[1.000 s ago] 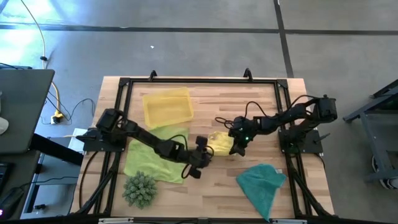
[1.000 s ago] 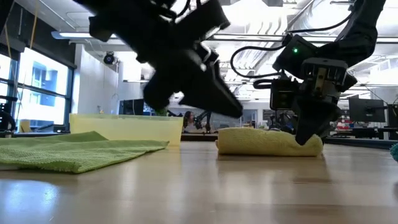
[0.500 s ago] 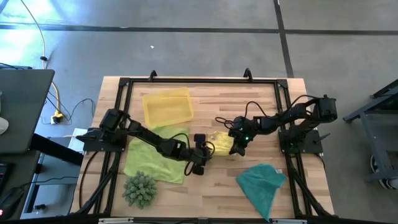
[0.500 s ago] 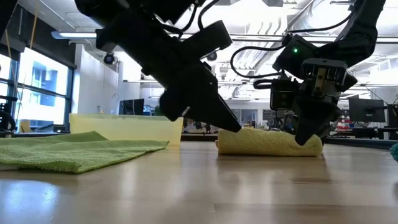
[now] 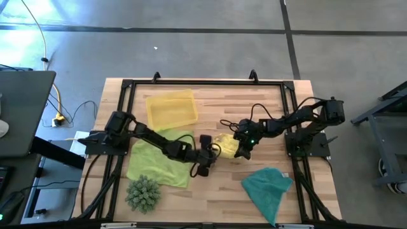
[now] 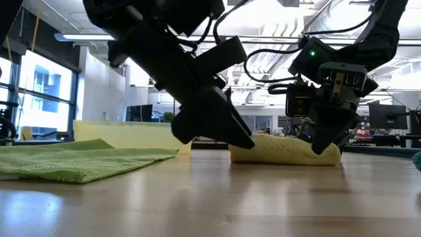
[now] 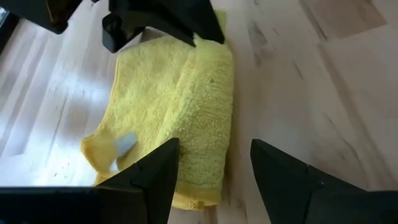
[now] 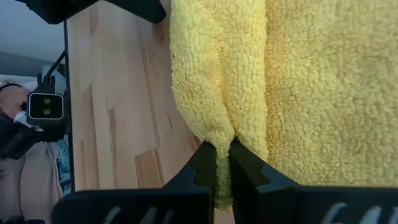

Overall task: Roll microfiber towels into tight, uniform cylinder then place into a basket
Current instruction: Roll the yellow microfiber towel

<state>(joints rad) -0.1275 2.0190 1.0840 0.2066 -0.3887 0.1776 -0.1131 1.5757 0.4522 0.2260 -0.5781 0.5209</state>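
Observation:
The yellow towel (image 5: 224, 145) lies part-rolled on the table; in the low view it is a low roll (image 6: 283, 151). My right gripper (image 5: 241, 152) is shut on the roll's right end. My left gripper (image 7: 214, 180) is open and slants down at the roll's left end (image 7: 199, 186), one finger on each side of it. The lime green towel (image 5: 159, 160) lies flat at the left. The teal towel (image 5: 267, 187) lies crumpled at the near right. The yellow basket (image 5: 172, 108) stands at the far left. My right gripper pinches a raised fold of the yellow towel (image 8: 222, 130) between its two fingertips, at the roll's right end (image 6: 332, 153). The fingers slant down from the table's right side. The towel rests on the table. My left gripper stands astride the other end; whether it touches, I cannot tell.
A spiky green ball (image 5: 143, 194) sits at the near left corner. A black frame (image 5: 191, 83) borders the tabletop. Bare wood (image 5: 216, 191) lies between the lime green towel and the teal one.
My left gripper has sunk toward the table and gone toward the yellow towel's left end, until its fingertips are level with the roll. My right gripper and the towel have kept still.

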